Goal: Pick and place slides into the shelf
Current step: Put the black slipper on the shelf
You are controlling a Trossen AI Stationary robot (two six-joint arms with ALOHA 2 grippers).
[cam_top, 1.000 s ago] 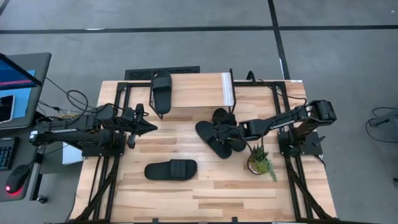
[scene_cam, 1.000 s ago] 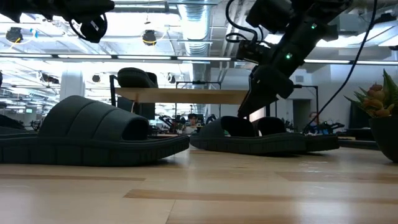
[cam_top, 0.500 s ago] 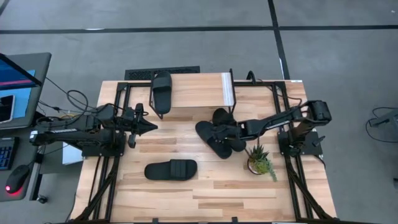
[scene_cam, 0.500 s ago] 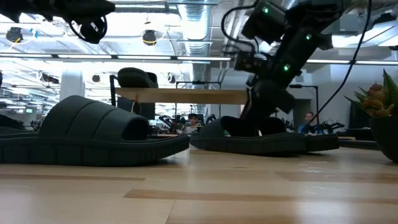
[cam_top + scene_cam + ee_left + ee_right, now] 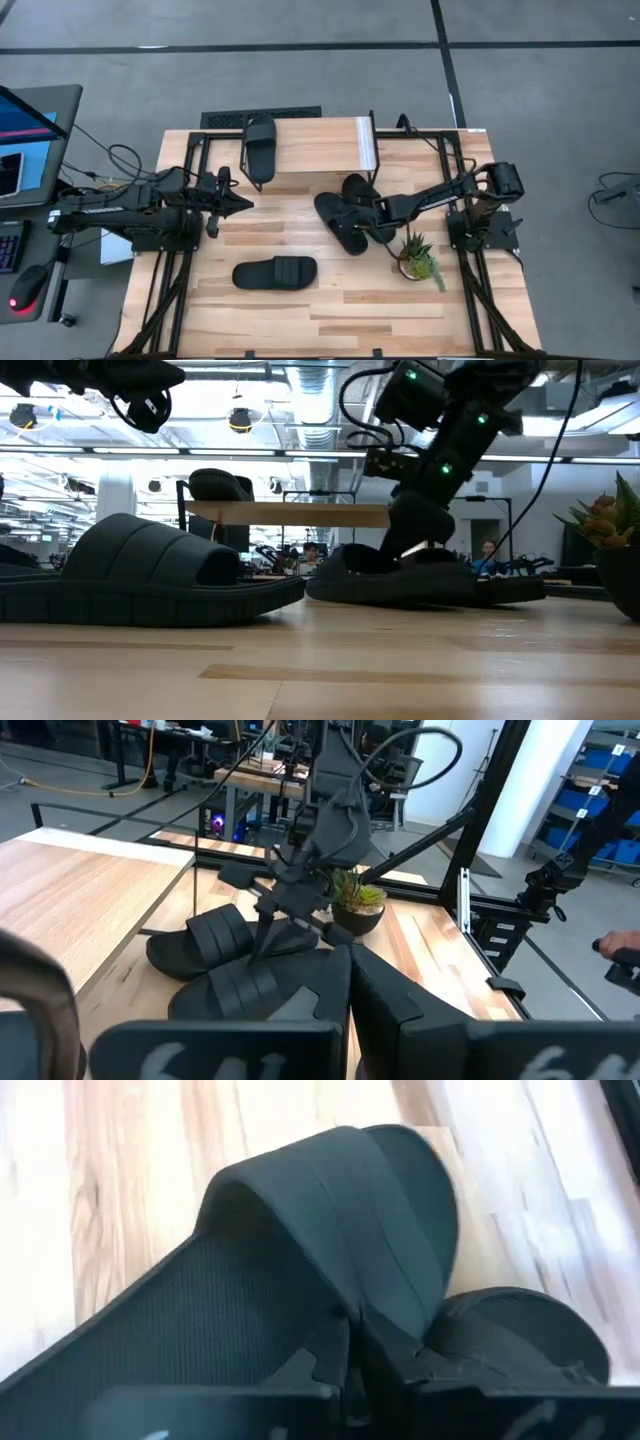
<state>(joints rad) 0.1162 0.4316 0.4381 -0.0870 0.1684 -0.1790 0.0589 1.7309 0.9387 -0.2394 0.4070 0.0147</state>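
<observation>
Two black slides (image 5: 350, 215) lie side by side at mid-table, soles down. My right gripper (image 5: 373, 213) reaches in from the right and is shut on the strap of one of them (image 5: 300, 1270); the other slide (image 5: 520, 1335) lies just beside it. A third slide (image 5: 275, 273) rests on the table nearer the front edge. A fourth (image 5: 260, 148) lies on the left end of the shelf (image 5: 320, 148) at the far edge. My left gripper (image 5: 240, 205) hovers shut at the left, holding nothing. My right gripper pinches the edge of the slide's wide strap (image 5: 345, 1308) between its two fingers, at the strap's side, next to the other slide. The fingers slant down from the table's right side. The slide's sole (image 5: 400, 588) rests on the table.
A small potted plant (image 5: 418, 258) stands right next to the held slide, toward the near right. A black frame borders the table's sides. Bare tabletop (image 5: 400, 310) lies along the near edge, and most of the shelf's plank (image 5: 330, 150) is bare.
My right gripper has sunk and gone a little toward the table's left onto the pair of slides, and has shut on a strap. The slides stay where they lay.
</observation>
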